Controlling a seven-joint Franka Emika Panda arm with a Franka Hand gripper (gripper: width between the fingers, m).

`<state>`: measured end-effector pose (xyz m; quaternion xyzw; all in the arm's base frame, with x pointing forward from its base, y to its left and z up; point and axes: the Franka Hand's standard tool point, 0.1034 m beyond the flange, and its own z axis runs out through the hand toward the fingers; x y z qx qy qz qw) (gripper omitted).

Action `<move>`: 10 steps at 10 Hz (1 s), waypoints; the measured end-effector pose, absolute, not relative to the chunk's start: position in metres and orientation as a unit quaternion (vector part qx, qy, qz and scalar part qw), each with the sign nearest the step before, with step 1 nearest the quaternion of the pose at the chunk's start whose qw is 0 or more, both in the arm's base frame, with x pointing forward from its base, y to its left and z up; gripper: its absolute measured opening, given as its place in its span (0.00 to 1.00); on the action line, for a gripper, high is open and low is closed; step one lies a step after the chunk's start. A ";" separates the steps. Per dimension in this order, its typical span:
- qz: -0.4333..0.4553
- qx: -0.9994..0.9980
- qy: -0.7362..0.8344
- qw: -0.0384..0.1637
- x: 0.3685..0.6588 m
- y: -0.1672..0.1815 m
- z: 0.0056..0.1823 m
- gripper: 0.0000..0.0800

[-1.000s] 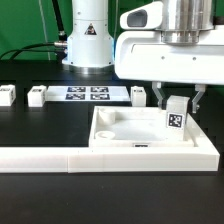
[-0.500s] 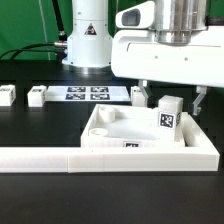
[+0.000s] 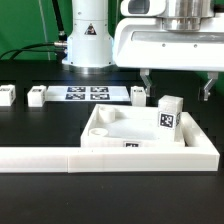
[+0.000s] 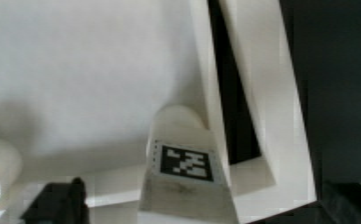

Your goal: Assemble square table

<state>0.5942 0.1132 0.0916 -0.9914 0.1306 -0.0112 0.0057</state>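
The square table's white slab (image 3: 104, 131) lies against the barrier, its round corner sockets facing up. One tagged white leg (image 3: 170, 115) stands upright in the slab's corner on the exterior view's right. My gripper (image 3: 177, 86) hangs open just above that leg, its fingers spread to either side and touching nothing. In the wrist view the same leg (image 4: 186, 160) rises from the slab (image 4: 70, 80), with a dark fingertip (image 4: 56, 203) off to each side. Three more legs (image 3: 7, 95) (image 3: 38, 96) (image 3: 137, 94) sit loose on the black table behind.
The long white L-shaped barrier (image 3: 40, 157) runs along the front and round the slab's right side. The marker board (image 3: 87, 94) lies at the back between the loose legs. The robot base (image 3: 88, 40) stands behind it.
The gripper has opened, let go of the leg and risen. The leg now stands alone in the slab's corner. The slab has shifted slightly toward the exterior view's left.
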 end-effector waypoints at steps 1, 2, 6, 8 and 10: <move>0.003 -0.993 0.115 0.004 0.594 0.113 0.096 0.81; 0.003 -0.993 0.115 0.005 0.596 0.113 0.100 0.81; 0.004 -0.993 0.115 0.004 0.594 0.113 0.097 0.81; 0.005 -0.999 0.043 0.004 0.590 0.111 0.096 0.81; 0.016 -0.999 -0.043 0.005 0.583 0.100 0.092 0.81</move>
